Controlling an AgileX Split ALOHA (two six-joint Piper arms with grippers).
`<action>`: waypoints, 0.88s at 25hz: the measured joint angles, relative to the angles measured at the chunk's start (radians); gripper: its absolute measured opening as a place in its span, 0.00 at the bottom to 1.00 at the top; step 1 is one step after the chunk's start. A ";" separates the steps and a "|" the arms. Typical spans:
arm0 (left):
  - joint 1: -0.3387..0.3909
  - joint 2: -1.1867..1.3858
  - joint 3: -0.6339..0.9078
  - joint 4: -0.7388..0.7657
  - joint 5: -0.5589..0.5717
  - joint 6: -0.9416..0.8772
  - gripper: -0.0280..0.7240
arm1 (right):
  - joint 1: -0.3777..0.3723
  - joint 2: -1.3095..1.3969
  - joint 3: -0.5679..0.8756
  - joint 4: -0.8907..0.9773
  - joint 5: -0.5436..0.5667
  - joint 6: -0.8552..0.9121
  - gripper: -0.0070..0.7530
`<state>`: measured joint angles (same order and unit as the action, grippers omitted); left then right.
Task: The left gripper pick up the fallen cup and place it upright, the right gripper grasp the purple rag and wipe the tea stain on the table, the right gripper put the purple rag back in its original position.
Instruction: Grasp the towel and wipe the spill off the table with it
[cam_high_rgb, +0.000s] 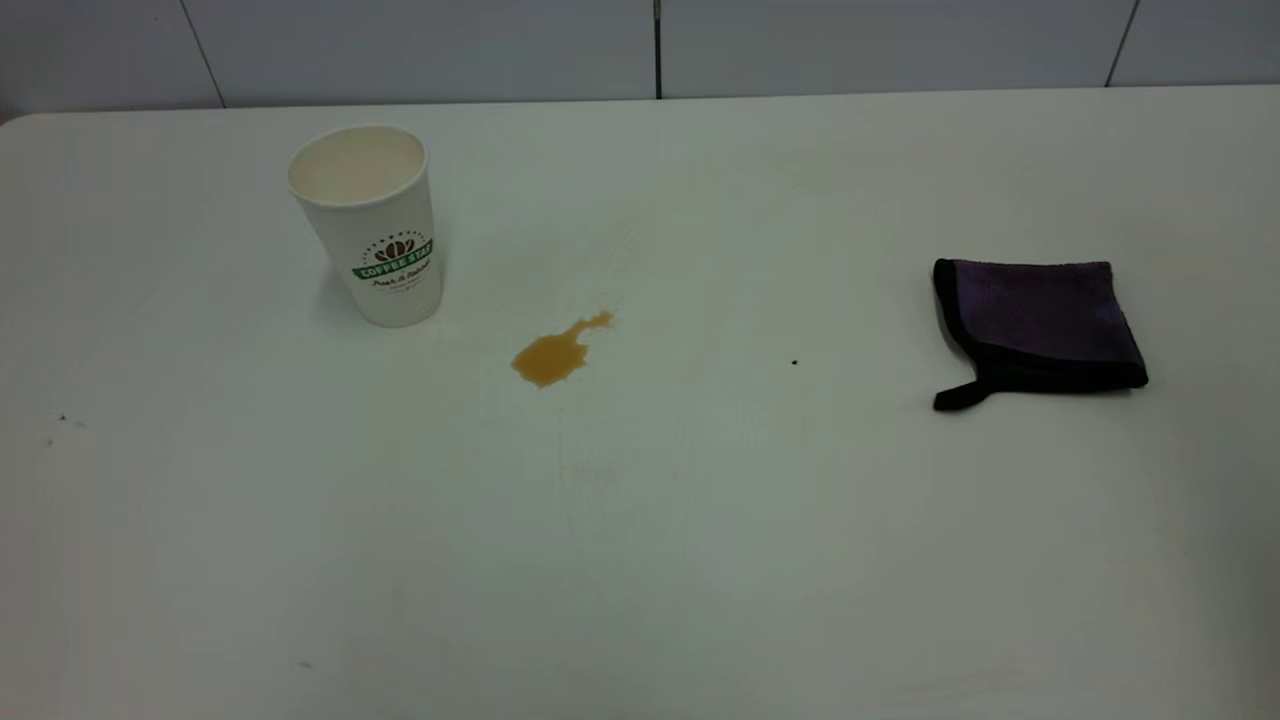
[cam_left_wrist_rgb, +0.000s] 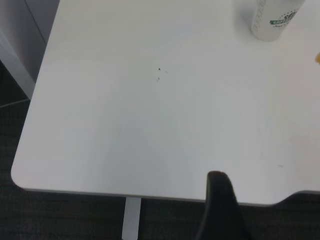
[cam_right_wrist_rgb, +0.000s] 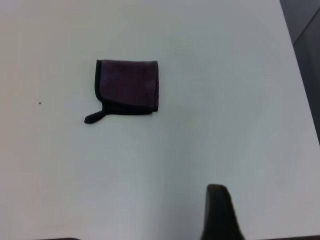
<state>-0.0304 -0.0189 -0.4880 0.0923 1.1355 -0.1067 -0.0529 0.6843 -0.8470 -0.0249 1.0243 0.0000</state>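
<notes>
Exterior view is showing the desk (cam_high_rgb: 640, 560) filling nearly the whole picture, with neither arm reaching into it; the purple rag (cam_high_rgb: 1040, 325) is lying flat towards the right side, its loop tab pointing toward the middle; the cup (cam_high_rgb: 372, 225) is already standing upright at the left, mouth up; the tea stain (cam_high_rgb: 556, 352) is sitting between them, nearer the cup, still wet and unwiped. Both wrist views are looking down from well above the desk edge; a dark part of the left gripper (cam_left_wrist_rgb: 220, 210) and of the right gripper (cam_right_wrist_rgb: 220, 212) is showing, but I cannot tell how wide either is standing. Wiping looks to be the step ahead; the risk is the right gripper pinching only the tab, so the rag is trailing, or a broad sweep smearing tea leftwards and nudging the light cup over.
</notes>
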 joint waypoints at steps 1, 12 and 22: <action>0.000 0.000 0.000 0.000 0.000 0.000 0.72 | 0.000 0.069 -0.013 0.000 -0.023 -0.020 0.79; 0.000 0.000 0.000 0.000 0.000 0.000 0.72 | 0.019 0.747 -0.137 0.017 -0.249 -0.118 0.97; 0.000 0.000 0.000 0.000 0.000 0.000 0.72 | 0.119 1.307 -0.468 0.025 -0.310 -0.128 0.97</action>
<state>-0.0304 -0.0189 -0.4880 0.0923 1.1355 -0.1067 0.0663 1.9918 -1.3150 0.0000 0.7143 -0.1279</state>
